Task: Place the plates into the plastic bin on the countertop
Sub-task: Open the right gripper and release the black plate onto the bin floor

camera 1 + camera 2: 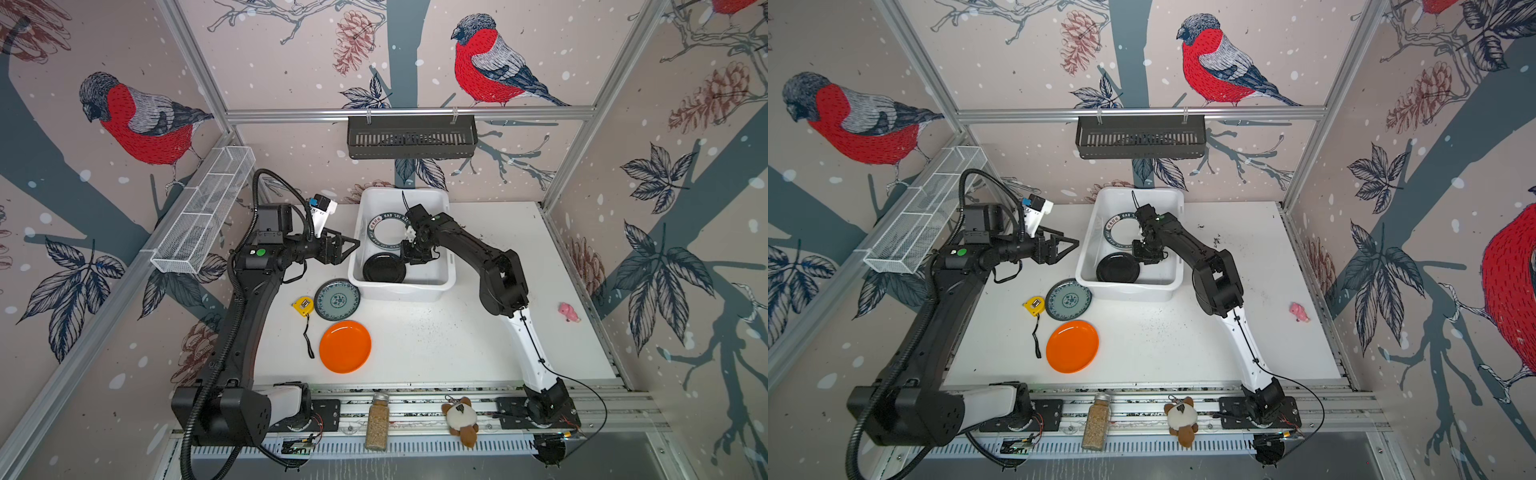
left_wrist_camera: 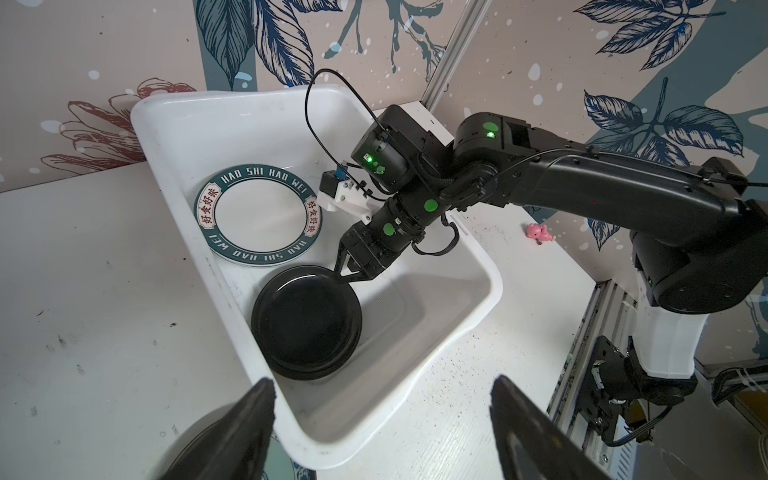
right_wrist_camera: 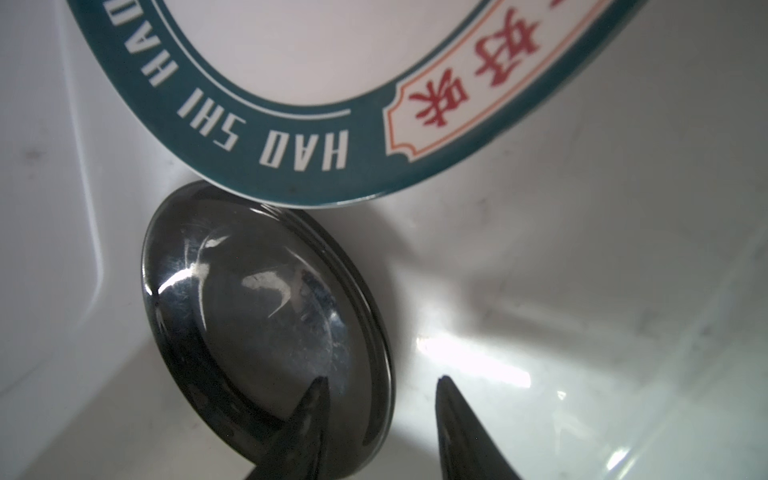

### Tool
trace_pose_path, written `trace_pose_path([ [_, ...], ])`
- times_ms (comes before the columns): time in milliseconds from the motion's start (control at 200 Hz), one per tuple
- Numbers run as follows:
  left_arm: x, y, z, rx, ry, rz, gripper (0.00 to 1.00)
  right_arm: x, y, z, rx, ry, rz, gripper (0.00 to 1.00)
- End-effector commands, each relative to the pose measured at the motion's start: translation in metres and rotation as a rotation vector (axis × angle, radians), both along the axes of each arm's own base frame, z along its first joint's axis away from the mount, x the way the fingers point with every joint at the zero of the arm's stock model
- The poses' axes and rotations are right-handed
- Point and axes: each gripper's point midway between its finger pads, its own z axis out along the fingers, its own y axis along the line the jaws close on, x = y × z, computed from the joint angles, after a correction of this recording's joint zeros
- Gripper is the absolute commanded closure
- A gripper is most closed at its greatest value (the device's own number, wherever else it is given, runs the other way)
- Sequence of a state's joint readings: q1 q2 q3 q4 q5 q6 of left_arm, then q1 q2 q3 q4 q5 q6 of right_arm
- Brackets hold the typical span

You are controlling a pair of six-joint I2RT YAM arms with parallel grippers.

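Note:
The white plastic bin (image 1: 401, 287) stands at the back middle of the countertop (image 1: 436, 345). Inside lie a white plate with a teal lettered rim (image 1: 384, 232) and a small glossy black plate (image 1: 384, 269). My right gripper (image 3: 381, 379) is down in the bin, open, its fingers either side of the black plate's (image 3: 266, 316) rim with room to spare. My left gripper (image 2: 382, 386) hovers open over the bin's near left corner (image 2: 316, 444), holding nothing. A teal floral plate (image 1: 337, 299) and an orange plate (image 1: 345, 346) lie on the countertop in front of the bin.
A yellow tape measure (image 1: 302, 305) with a black strap lies left of the floral plate. A pink toy (image 1: 568, 312) sits at the right edge. A black slotted basket (image 1: 411, 137) and a wire mesh tray (image 1: 203, 212) hang on the walls. A jar (image 1: 377, 422) and a plush toy (image 1: 459, 419) rest on the front rail.

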State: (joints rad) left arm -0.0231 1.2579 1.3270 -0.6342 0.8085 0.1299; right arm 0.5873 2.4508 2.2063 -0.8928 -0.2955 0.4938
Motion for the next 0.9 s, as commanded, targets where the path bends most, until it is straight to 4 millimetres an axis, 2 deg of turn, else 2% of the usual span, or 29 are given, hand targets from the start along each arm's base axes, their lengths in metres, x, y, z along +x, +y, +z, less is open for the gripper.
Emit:
trace_pose_path([
  [0,-0.005,-0.001,0.006,0.004,-0.035,-0.016,0.14,0.002,-0.002,0.010,-0.035,-0.045,0.011,0.54],
  [195,-0.003,0.001,0.009,0.012,-0.041,0.000,0.12,0.002,0.002,0.025,-0.025,-0.075,0.023,0.52],
  [350,-0.001,0.004,0.006,0.021,-0.018,0.020,0.12,0.001,-0.003,0.031,-0.045,-0.082,0.025,0.51],
  [485,-0.003,0.007,0.000,0.059,0.013,0.024,0.12,-0.001,-0.009,0.049,-0.053,-0.107,0.028,0.51],
  [620,-0.007,0.018,-0.021,0.148,0.038,0.055,0.12,-0.003,-0.010,0.085,-0.031,-0.159,0.029,0.51],
  [760,-0.014,0.030,-0.058,0.231,0.108,0.070,0.12,-0.007,-0.016,0.133,0.008,-0.233,0.015,0.52],
  [896,-0.020,0.042,-0.089,0.293,0.182,0.086,0.14,-0.021,-0.020,0.177,0.048,-0.311,0.001,0.53],
])
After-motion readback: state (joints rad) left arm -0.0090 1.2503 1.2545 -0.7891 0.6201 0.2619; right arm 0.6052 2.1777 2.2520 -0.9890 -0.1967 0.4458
